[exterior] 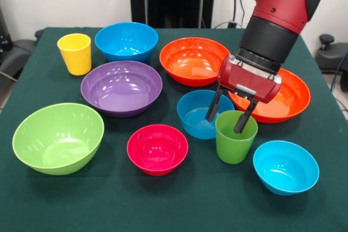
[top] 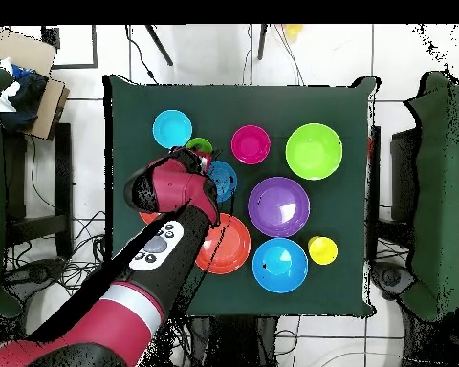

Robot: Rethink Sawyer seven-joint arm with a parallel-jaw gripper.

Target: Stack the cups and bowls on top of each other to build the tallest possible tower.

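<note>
Eight bowls sit on the counter (exterior: pixel 179 205): two orange (exterior: pixel 193 61) (exterior: pixel 288 99), two blue (exterior: pixel 126 41) (exterior: pixel 198 113), and one each purple (exterior: pixel 121 88), lime green (exterior: pixel 58 137), pink-red (exterior: pixel 157 149) and cyan (exterior: pixel 285 167). There are two cups, one yellow (exterior: pixel 75 53) and one green (exterior: pixel 235 139).

The arm (top: pixel 166 225) covers one orange bowl (top: pixel 149 218) almost wholly overhead — and most of the green cup (top: pixel 199 145).

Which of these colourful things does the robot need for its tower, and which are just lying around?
For the tower:
- glossy light green plastic cup, gripper open around its rim
- yellow plastic cup
- two large orange plastic bowls
- purple bowl
- lime green bowl
- blue bowls
- small cyan bowl
- small pink-red bowl

Just lying about:
- dark green tablecloth
- cardboard box beside the table
</note>
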